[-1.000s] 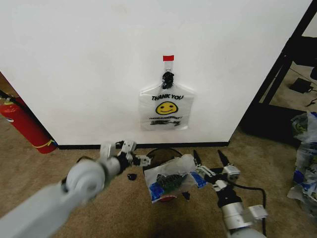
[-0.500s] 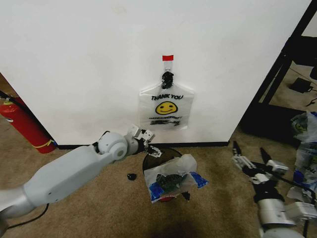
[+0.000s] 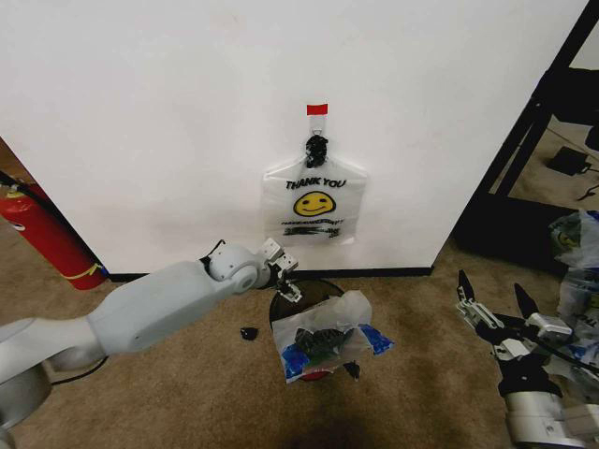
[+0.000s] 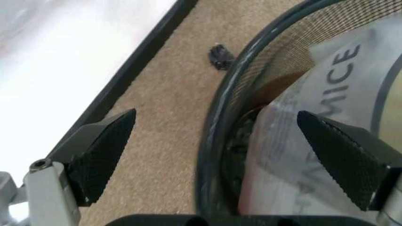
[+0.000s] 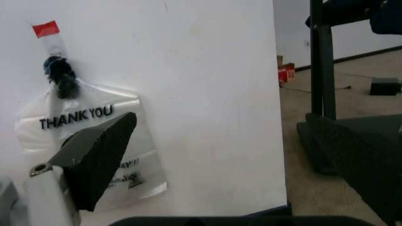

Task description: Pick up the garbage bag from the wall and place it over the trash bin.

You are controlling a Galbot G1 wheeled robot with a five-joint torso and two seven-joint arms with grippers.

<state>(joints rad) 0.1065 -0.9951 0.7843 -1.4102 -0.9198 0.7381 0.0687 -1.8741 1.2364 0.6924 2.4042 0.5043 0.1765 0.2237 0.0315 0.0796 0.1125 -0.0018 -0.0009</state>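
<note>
Having reached the trash bin (image 3: 304, 292) rim, left tool (image 3: 286, 277) spread wide, empty; right tool (image 3: 501, 311) withdrawn, open.

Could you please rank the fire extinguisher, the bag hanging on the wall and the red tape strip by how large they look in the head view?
1. Hanging bag.
2. Fire extinguisher, though the picture's edge cuts it off and it looks close to the bag, so these two are unsure.
3. Red tape strip, clearly smallest.

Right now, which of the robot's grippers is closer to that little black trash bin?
The left. The left gripper hangs open at the trash bin's rim; the right gripper, also open, sits well off to its side.
</note>
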